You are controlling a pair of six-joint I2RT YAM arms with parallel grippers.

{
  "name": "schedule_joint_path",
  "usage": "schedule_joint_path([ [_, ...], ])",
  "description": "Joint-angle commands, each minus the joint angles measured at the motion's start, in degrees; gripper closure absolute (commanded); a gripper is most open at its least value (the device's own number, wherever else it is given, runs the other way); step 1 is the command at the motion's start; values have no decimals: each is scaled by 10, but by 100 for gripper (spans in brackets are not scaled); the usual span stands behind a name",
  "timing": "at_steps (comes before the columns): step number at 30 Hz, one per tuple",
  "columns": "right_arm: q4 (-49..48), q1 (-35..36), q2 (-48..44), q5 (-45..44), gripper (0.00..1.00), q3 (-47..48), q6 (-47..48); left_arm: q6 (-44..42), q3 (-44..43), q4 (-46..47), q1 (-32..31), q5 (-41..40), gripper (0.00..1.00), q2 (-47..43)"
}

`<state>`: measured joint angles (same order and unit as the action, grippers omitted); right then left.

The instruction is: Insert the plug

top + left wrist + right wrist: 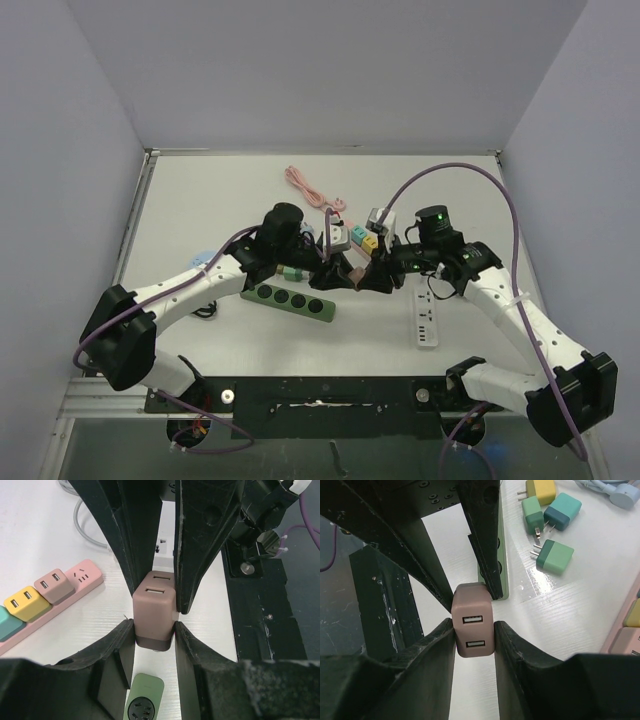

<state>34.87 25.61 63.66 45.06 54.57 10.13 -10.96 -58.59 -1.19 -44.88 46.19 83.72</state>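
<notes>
Plug (154, 611): left fingers (112, 645), right fingers (520, 650) grip; loose green charger (555, 556) right-wrist, not left-wrist.

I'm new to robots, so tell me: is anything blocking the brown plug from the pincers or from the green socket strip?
Nothing visible. The left pincer and right pincer both clamp the brown plug, and the green socket strip lies close by with nothing seen between them.

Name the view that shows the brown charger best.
Left wrist: the brown charger sits central, both USB ports and darker base visible. Right wrist shows mainly its port face; top external only a pinkish patch.
</notes>
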Motion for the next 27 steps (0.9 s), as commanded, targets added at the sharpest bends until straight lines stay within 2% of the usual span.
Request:
schedule_joint_path([
  [1,-24,5,10,7,87,31,13,-1,-27,28,-5,46,100,-13],
  [2,-28,4,10,0,94,32,12,2,-27,27,-4,41,100,-13],
  [3,-33,4,9,-10,99,32,9,7,-27,26,-4,32,95,-13],
  [7,-54,2,-1,-69,100,27,1,35,-18,34,-2,-12,56,-21],
  [9,-52,-7,-3,-93,100,25,9,58,-4,55,-2,-55,44,-34],
  [11,-50,-31,-4,-111,100,17,12,89,20,76,-2,-110,38,-51],
  [18,-62,-120,-19,-143,100,-4,7,208,69,98,1,-317,36,-128],
  [21,-41,-144,-10,-174,100,-5,15,254,92,87,2,-364,36,-171],
  [27,14,-158,38,-239,100,2,32,302,161,99,5,-405,35,-270],
])
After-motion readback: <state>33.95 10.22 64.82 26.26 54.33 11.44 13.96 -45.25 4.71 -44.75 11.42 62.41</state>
